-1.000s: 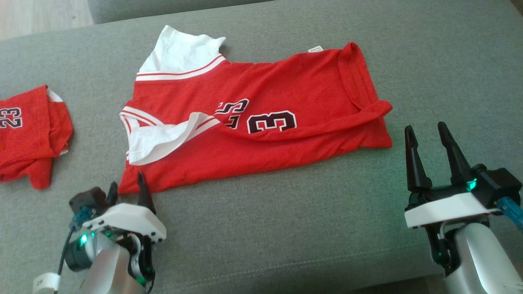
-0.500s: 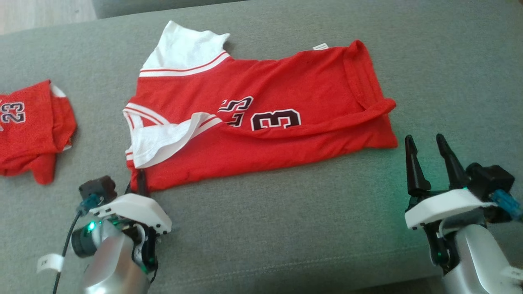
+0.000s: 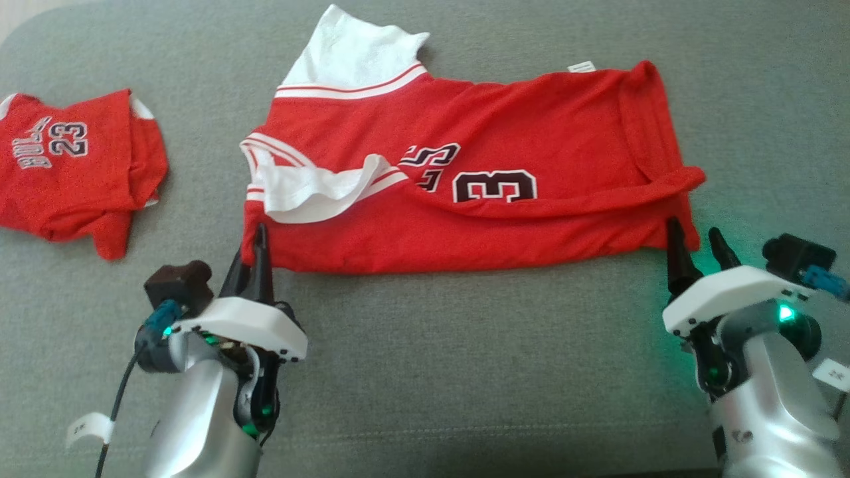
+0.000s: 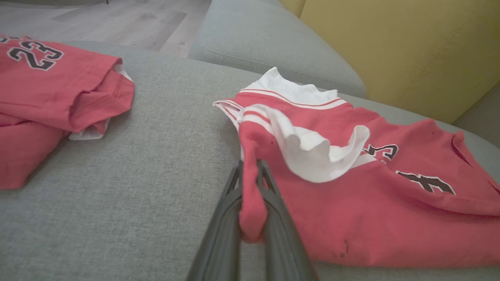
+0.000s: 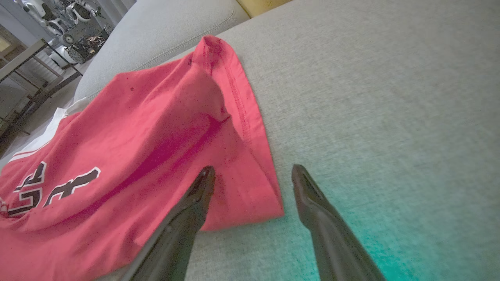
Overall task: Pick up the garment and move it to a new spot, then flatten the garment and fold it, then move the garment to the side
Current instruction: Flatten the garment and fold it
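The garment (image 3: 465, 159) is a red jersey with white sleeves and black numbers, spread out on the grey sofa cushion. My left gripper (image 3: 255, 239) is shut on its near left corner; in the left wrist view the red cloth (image 4: 250, 210) is pinched between the two dark fingers (image 4: 222, 230). My right gripper (image 3: 694, 242) stands open at the garment's near right corner. In the right wrist view that corner (image 5: 269, 203) lies between my two spread fingers, the left finger (image 5: 195, 195) resting over the cloth.
A second red jersey (image 3: 73, 166) marked 23 lies bunched at the far left of the cushion. A yellow backrest (image 4: 390, 47) rises behind the sofa. Bare grey cushion (image 3: 465, 345) stretches along the near edge between my arms.
My left gripper has shut on the garment's near left corner. My right gripper has come down to the near right corner, still open. The head camera has shifted.
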### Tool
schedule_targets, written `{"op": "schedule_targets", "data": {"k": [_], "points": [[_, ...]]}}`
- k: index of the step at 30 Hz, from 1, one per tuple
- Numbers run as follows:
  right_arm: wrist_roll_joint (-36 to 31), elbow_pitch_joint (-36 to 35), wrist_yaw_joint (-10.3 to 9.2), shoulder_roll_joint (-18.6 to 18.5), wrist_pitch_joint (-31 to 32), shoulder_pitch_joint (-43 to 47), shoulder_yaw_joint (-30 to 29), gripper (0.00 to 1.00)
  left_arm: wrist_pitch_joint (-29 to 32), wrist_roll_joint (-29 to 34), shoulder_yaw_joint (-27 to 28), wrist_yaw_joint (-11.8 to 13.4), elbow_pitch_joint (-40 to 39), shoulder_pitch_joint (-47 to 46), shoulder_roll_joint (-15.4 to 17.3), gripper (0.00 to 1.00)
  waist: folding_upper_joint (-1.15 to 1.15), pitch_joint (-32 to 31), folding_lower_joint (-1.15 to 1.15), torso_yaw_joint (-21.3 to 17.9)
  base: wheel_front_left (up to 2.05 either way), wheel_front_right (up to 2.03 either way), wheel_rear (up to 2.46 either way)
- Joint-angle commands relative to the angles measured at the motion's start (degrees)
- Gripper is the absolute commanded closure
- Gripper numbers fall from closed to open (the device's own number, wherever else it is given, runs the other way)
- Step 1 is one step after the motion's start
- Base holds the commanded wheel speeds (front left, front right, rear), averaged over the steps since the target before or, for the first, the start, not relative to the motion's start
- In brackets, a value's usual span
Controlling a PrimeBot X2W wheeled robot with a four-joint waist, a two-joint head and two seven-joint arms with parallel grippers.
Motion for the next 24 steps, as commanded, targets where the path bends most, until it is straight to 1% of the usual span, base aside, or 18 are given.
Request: {"op": "schedule_targets", "data": {"k": [1, 8, 11, 12, 13, 18, 24], "points": [[0.01, -0.30, 0.42, 0.49, 0.13, -2.65, 1.14, 0.00, -0.34, 0.13, 0.96, -0.01, -2.71, -0.93, 0.79, 1.00, 0.00, 0.49, 0.00, 0.75, 0.00, 0.00, 0.00], [0.92, 4.84, 0.42, 0.61, 0.80, -5.78, 2.15, 0.00, -0.34, -0.27, -0.75, 0.48, -5.32, -0.53, 0.79, 1.00, 0.00, 1.24, 0.00, 1.66, 0.00, 0.00, 0.00], [1.92, 6.85, 0.42, 0.58, 2.32, -6.91, 3.55, 0.00, -0.34, -0.42, -0.98, 0.70, -5.65, -0.66, 0.79, 1.00, 0.00, 1.42, 0.00, 1.89, 0.00, 0.00, 0.00], [2.29, 7.14, 0.42, 0.49, 2.71, -7.13, 4.16, 0.60, -0.34, -0.40, -0.98, 0.75, -5.54, -0.70, 0.79, 1.00, 0.00, 1.45, 0.00, 1.89, 0.00, 0.00, 0.00], [2.58, 7.24, 0.42, 0.34, 2.99, -7.32, 5.05, 1.00, -0.34, -0.35, -0.95, 0.84, -5.30, -0.75, 0.79, 1.00, 0.00, 1.45, 0.00, 1.88, 0.00, 0.00, 0.00], [3.84, 7.28, 0.42, -1.54, 2.72, -7.37, 7.51, 1.00, -0.34, -0.05, -0.52, 1.10, -2.65, -0.61, 0.79, 1.00, 0.00, 0.61, 0.00, 1.58, 0.00, 0.00, 0.00], [5.93, 6.37, 0.42, -4.24, 4.00, -6.45, 8.98, 1.00, -0.35, 0.50, 0.42, 0.47, 1.71, 0.05, 1.04, 1.00, 0.00, -2.03, 0.00, 0.84, 0.00, 0.00, 0.00]]}}
